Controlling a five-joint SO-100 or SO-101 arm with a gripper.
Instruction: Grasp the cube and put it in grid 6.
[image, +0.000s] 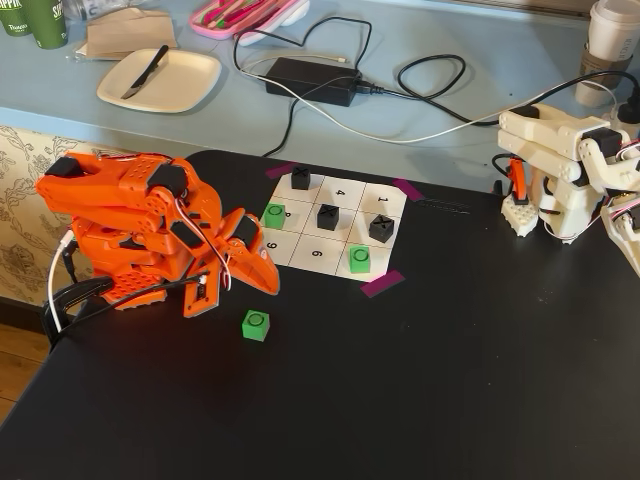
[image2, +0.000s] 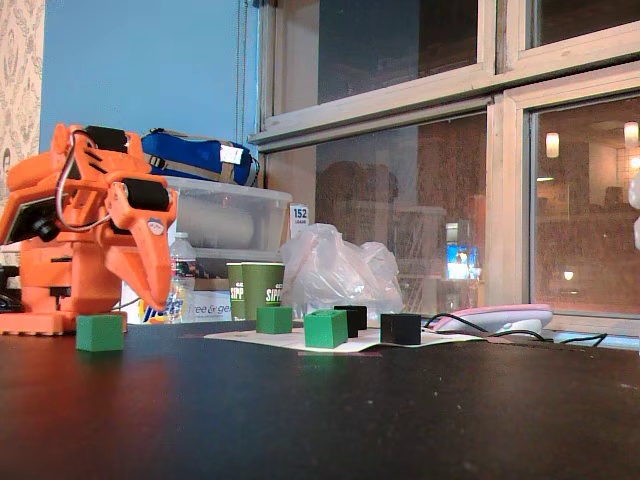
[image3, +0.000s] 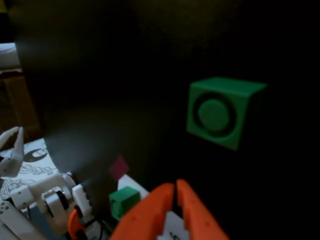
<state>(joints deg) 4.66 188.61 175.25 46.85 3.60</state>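
The cube (image: 256, 325) is small and bright green, with sharp edges and a dark ring set into its top face around a green centre. It sits alone on the black table (image: 450, 380), off the paper grid (image: 335, 228), just below and slightly right of the claw (image: 268, 285) in a fixed view. In the wrist view the cube (image3: 220, 112) lies ahead of the fingertips and apart from them, its ringed face toward the camera. In the low fixed view the cube (image2: 100, 333) stands just beside and below the claw (image2: 160, 300).

The claw is clenched and empty: in the wrist view its two orange fingers (image3: 150, 215) meet at the tips with nothing between them. The arm (image: 140, 225) is folded low, made of matte orange plastic with black blocks.

Grid 6 (image: 316, 253) is a bare white cell in the near row of the paper sheet, to the right of the claw. The sheet is held down with purple tape (image: 382, 284). Two more green cubes (image: 360, 259) and three black cubes (image: 328, 216) stand on other cells.

The tabletop is smooth and dark with a faint sheen. Behind it runs a pale blue counter (image: 420, 110) holding a cream plate (image: 160, 80), a black power brick (image: 312, 78) and looping cables. A white robot arm (image: 560, 170) rests at the right. The low fixed view shows large windows (image2: 420, 170) that are dark outside.
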